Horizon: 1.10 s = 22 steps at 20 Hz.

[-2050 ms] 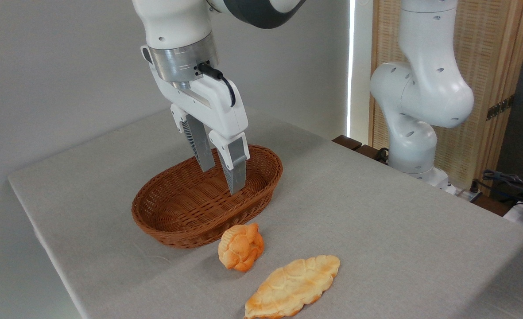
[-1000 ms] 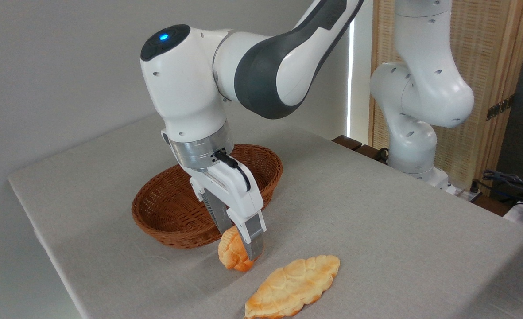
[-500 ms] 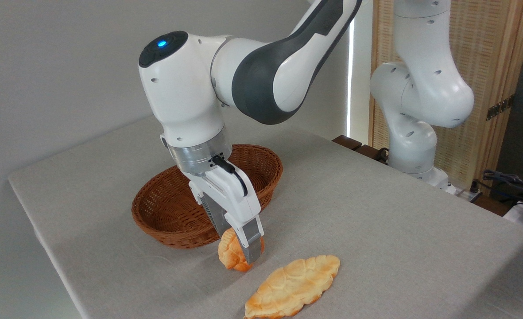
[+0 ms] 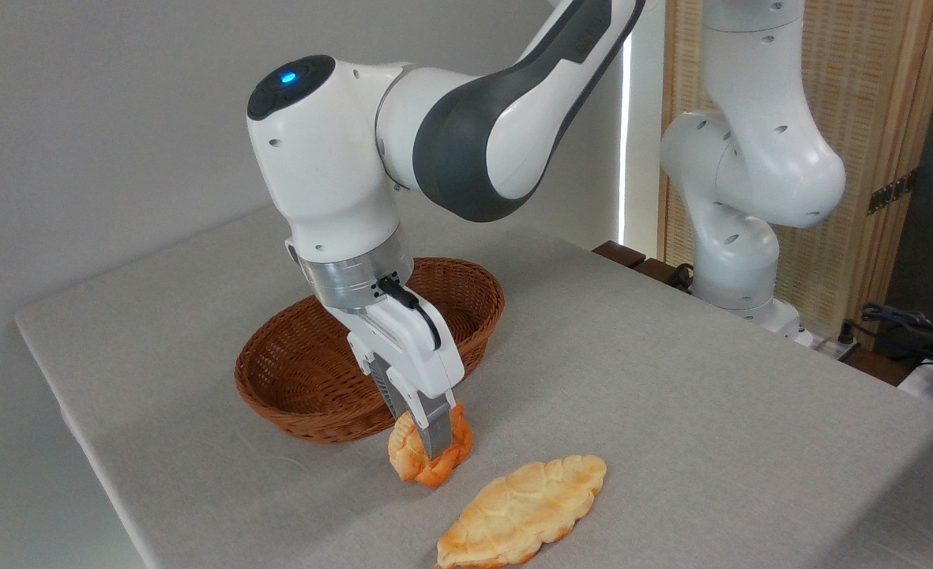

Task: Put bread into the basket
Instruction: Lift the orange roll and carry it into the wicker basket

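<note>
Nearest the camera, a flat leaf-shaped pastry (image 4: 523, 511) lay on the grey worktop (image 4: 671, 411), its lower tip cut off by the frame. Just behind it sat the bread (image 4: 412, 456), a knotted golden bun resting on the cloth just in front of the basket (image 4: 292, 379). The gripper (image 4: 428, 439) had closed across the bun's middle, its fingers pressed into the crust. The bun looked light and soft, likely to dent, so a gentle hold at its widest part seemed wise. The far finger was mostly hidden. The basket was empty where visible.
</note>
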### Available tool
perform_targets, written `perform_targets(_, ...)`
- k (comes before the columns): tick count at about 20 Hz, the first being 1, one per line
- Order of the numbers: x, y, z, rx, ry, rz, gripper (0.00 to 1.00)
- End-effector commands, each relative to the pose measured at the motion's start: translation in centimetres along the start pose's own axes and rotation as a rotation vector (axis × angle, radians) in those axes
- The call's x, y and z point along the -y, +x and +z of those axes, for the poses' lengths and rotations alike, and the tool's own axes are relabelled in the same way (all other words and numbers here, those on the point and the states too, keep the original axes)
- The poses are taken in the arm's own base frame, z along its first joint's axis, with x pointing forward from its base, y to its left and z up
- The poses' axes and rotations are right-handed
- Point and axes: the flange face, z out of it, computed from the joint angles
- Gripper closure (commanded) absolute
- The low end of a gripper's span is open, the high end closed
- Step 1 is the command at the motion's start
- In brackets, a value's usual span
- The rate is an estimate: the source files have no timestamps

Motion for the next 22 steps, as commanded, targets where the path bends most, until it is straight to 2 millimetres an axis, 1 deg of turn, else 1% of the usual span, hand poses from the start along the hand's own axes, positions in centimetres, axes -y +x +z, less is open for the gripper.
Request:
perform_targets(1, 0.2, 0.1, -0.7, -0.018, 0.024, 0.013, 0.57)
perform_targets(4, 0.1, 0.2, -1.6, -0.042, 0.027, 0.009, 0.57)
perform_targets(6, 0.2, 0.1, -1.7, -0.043, 0.026, 0.005, 0.57)
perform_targets(7, 0.2, 0.0, -2.2, -0.051, 0.031, 0.002, 0.57)
perform_targets(10, 0.1, 0.2, -4.9, -0.125, 0.037, -0.016, 0.57)
perform_targets(13, -0.6, 0.4, -8.0, -0.196, 0.051, -0.02, 0.57)
perform_targets(14, -1.3, 0.7, -8.9, -0.214, 0.056, -0.015, 0.57)
perform_targets(16, -3.3, 2.1, -10.5, -0.252, 0.056, 0.011, 0.55)
perform_targets(17, -4.3, 2.9, -10.8, -0.254, 0.049, 0.02, 0.54)
perform_targets(19, -6.6, 5.1, -10.7, -0.251, 0.038, 0.016, 0.54)
perform_targets(20, -7.5, 6.1, -10.2, -0.246, 0.028, 0.013, 0.54)
perform_targets(22, -8.7, 7.4, -9.4, -0.235, 0.016, 0.036, 0.49)
